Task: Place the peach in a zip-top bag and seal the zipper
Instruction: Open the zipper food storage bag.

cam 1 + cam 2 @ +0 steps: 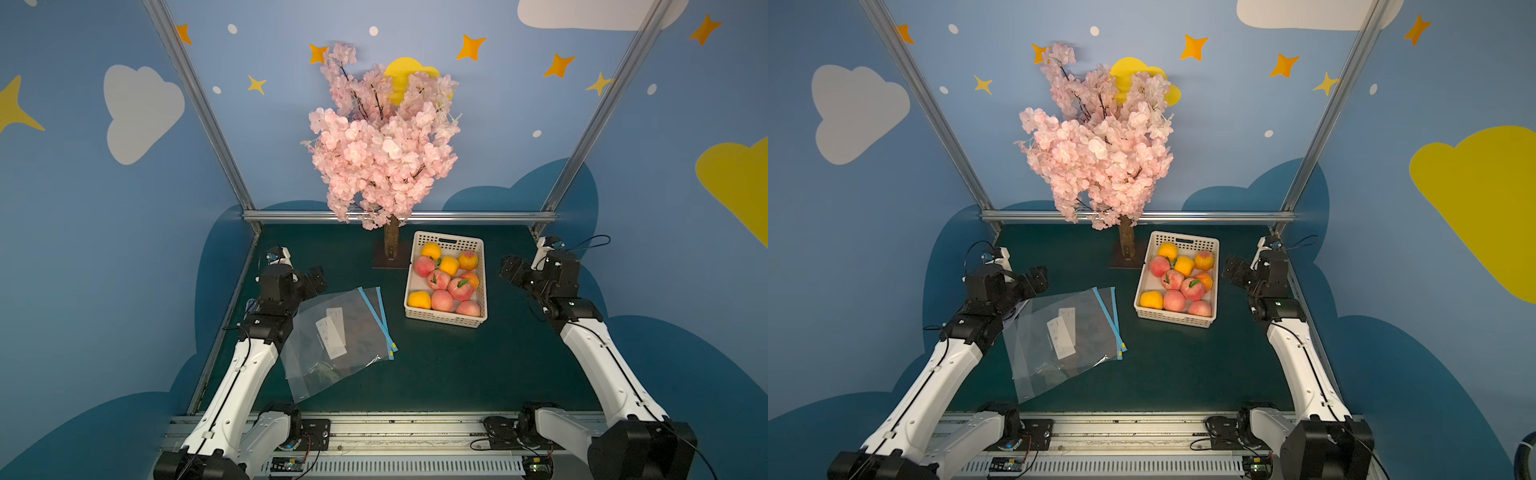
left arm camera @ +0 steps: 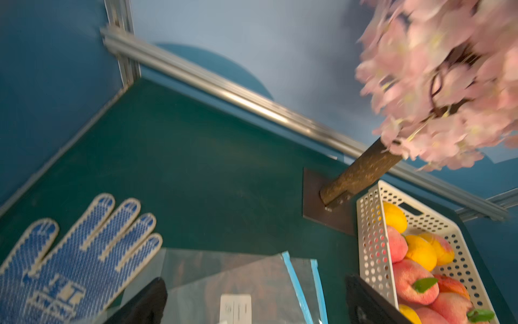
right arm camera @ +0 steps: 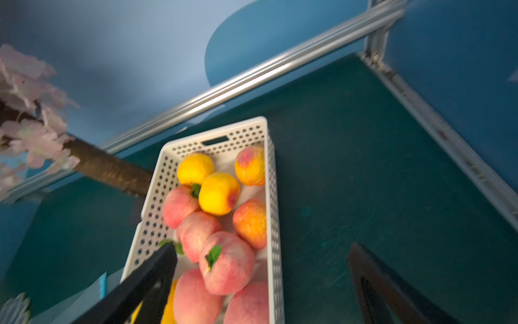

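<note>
Blue walls (image 1: 75,249) — painted clouds (image 1: 137,112), stars (image 1: 470,46) — dark green tabletop (image 1: 449,374)

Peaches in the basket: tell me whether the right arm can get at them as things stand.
Probably yes. The right gripper hangs open beside the basket, nothing lies between them, and the peaches sit uncovered, though packed closely together.

The blossom tree (image 1: 382,158) is overhanging the table's (image 1: 457,374) far edge, crowding the basket (image 1: 444,323) beside its trunk, while bare surface is lying open along the near edge, right of the zip-top bags (image 1: 357,316).
</note>
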### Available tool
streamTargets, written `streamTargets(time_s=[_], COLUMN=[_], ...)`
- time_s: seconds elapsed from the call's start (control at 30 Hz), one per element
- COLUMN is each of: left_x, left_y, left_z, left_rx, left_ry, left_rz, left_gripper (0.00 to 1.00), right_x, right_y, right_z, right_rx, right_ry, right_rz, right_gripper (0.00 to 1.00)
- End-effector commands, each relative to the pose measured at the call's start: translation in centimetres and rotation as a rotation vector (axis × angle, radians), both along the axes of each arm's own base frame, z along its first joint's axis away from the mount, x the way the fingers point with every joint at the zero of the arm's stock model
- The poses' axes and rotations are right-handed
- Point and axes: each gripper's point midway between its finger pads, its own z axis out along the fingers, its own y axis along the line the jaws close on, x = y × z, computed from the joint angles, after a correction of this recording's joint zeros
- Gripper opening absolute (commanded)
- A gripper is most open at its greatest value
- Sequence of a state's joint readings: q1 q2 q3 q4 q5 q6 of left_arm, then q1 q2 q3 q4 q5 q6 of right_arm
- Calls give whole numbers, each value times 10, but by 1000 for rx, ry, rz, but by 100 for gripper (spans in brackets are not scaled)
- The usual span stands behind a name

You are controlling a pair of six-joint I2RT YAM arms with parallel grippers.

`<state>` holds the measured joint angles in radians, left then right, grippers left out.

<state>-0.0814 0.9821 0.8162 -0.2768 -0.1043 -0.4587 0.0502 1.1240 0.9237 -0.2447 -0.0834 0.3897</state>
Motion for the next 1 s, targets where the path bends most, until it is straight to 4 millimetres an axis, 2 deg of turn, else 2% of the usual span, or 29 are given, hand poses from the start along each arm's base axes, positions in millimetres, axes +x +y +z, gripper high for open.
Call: streamTargets(time_s=[0.0, 0.07, 0.17, 0.3, 0.4, 0.53, 0.63, 0.73, 0.87, 0.97], left_x=[-25, -27, -30, -38, -44, -52, -60, -66, -70, -71], left_y=[-16, -27, -41, -50, -51, -51, -52, -52, -50, -49], left_z=[-40, -50, -63, -78, -87, -101, -118, -133, -152, -163], left_rx=[-102, -138, -189, -213, -225, -273, -321, -353, -363, -366], left_ry=[205, 236, 284, 337, 366, 399, 430, 458, 506, 542], left_rz=[-44, -94, -148, -183, -176, -137, -102, -74, -41, -25], left_gripper=[100, 100, 100, 100, 100, 99, 94, 87, 75, 67], right_x=[-19, -25, -37, -58, -77, -107, -117, -112, -95, -77], right_y=[49, 72, 116, 189, 244, 306, 328, 341, 363, 371], right_z=[-11, -12, -11, -10, -18, -47, -75, -96, -127, -153], right_rx=[163, 194, 201, 217, 208, 121, 24, -38, -67, -104], right_ry=[102, 124, 134, 171, 221, 326, 401, 457, 528, 610], right_rz=[223, 299, 412, 583, 697, 806, 820, 801, 802, 774], right_gripper=[98, 98, 98, 97, 97, 92, 87, 79, 70, 65])
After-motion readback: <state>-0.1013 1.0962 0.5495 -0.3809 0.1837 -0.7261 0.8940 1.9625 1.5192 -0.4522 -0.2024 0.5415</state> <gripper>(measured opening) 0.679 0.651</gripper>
